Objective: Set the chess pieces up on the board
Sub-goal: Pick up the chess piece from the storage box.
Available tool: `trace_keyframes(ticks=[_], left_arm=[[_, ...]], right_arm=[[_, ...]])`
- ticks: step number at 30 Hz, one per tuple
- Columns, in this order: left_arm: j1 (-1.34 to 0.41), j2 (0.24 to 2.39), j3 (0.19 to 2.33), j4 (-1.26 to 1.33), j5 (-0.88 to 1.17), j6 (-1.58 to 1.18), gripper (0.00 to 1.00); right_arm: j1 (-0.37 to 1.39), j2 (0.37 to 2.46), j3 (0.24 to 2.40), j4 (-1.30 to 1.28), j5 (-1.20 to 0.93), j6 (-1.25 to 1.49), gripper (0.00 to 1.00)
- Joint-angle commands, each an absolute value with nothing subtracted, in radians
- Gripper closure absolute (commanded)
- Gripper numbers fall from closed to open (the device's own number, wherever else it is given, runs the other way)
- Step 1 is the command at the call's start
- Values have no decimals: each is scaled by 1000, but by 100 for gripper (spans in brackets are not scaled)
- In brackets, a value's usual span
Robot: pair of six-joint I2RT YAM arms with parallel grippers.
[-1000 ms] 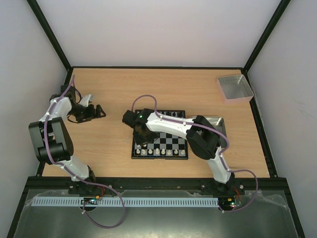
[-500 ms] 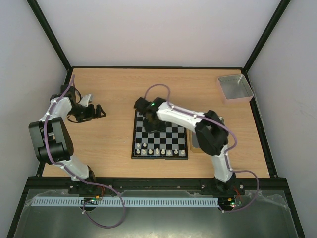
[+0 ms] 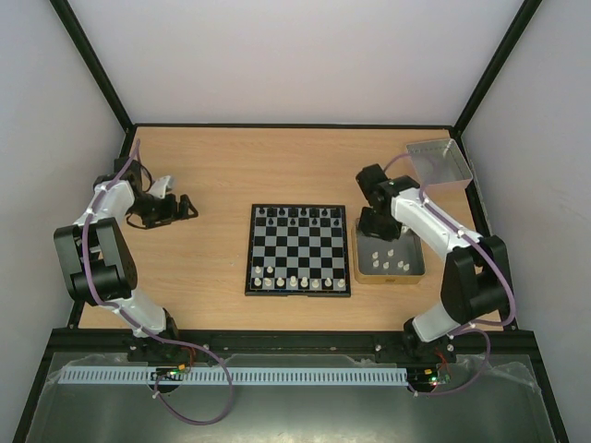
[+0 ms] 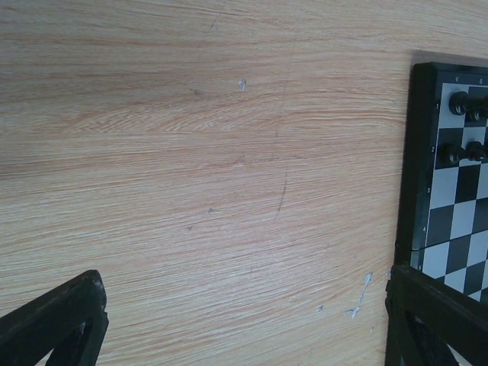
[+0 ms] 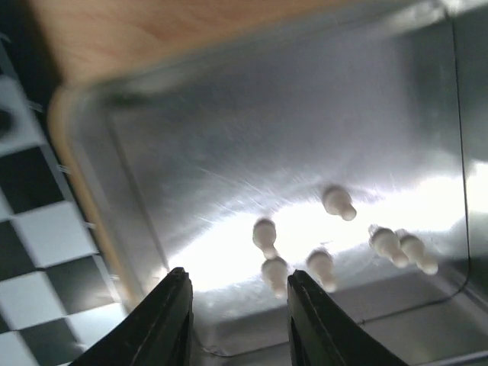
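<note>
Top external view shows a big wooden table (image 3: 212, 175) in the middle. Two white and black arms are fixed at its near edge. The left arm (image 3: 97, 258) bends off to the left side of the table. The right arm (image 3: 443, 240) reaches over the right side.

The board (image 3: 298, 254) lies flat in the middle of the table. Just beside it, on the right, lies a grey tray (image 3: 417, 268) with a tan rim. A clear grey bin (image 3: 438, 164) sits in the far right corner, well apart from the board.

The left claw (image 3: 185, 208) is low over the wood, well to the left of the board. In the left wrist view its two fingers (image 4: 53, 324) stand wide apart with only bare wood between them, so it is open and holds nothing. The right claw (image 3: 369, 224) hangs over the far left part of the tray. In the right wrist view its fingers (image 5: 164, 320) have a gap between them and nothing in it, so it is open too.

Black pieces (image 3: 295, 215) stand along the far end of the board. White pieces (image 3: 300, 281) stand along the near end. A few loose white pieces (image 5: 320, 263) lie in the tray, past the tips of the right claw.
</note>
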State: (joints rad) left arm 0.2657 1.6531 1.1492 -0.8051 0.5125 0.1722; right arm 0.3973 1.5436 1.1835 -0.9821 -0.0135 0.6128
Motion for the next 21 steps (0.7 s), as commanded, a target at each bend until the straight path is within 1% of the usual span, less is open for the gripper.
trace_keyframes(ticks=[1, 4, 10, 21], left_arm=[[252, 1672, 1158, -820, 503, 169, 1], [247, 1664, 1154, -818, 496, 168, 1], [246, 1649, 1140, -813, 486, 166, 1], [247, 1628, 1130, -808, 473, 166, 1]], right_arm=[[362, 1526, 1074, -935, -81, 594, 67], [352, 1524, 1032, -897, -131, 599, 69], [343, 1549, 1001, -849, -148, 601, 72], [327, 1576, 993, -839, -117, 590, 72]])
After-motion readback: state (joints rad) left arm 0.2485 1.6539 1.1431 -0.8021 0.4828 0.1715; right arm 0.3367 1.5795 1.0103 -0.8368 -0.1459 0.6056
